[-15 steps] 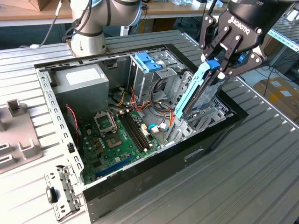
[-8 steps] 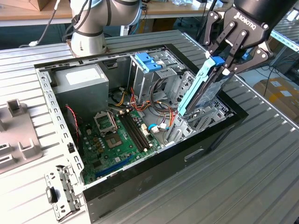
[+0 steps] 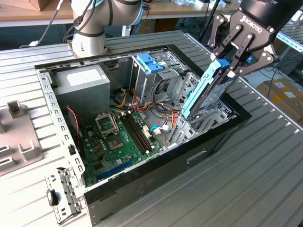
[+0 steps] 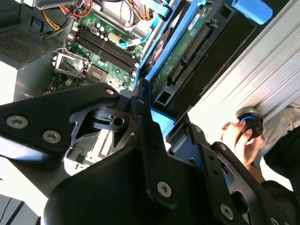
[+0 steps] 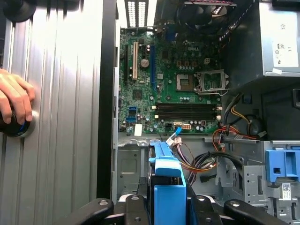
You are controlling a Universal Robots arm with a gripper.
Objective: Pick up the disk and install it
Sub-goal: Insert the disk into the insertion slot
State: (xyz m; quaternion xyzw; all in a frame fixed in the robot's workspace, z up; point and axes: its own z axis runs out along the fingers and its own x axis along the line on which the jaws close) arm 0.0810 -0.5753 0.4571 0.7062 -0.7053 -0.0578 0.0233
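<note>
My end effector (image 3: 230, 60) is pinching the disk (image 3: 204, 91) by its upper end, one finger pressed against each flat side, just under the blue tab. The disk hangs steeply tilted over the open computer case (image 3: 156, 163), at the end of the case toward the exterior view's right. Its lower end reaches down to the metal drive bays (image 3: 191, 130) there, though I cannot tell whether it touches them. In the second wrist view the green circuit side of the disk (image 4: 187, 51) faces the camera inside its bright blue frame. Farther inside the case lies the green motherboard (image 3: 113, 142), with the grey power supply box (image 3: 83, 87) in the far corner and a paler blue bracket (image 3: 150, 62) on top of another bay. The case lies on its side on a ribbed metal worktop (image 3: 246, 179). In the first wrist view, a person's hand (image 5: 16, 101) rests on a round black knob (image 5: 18, 127) out on the worktop, well apart from the case
</note>
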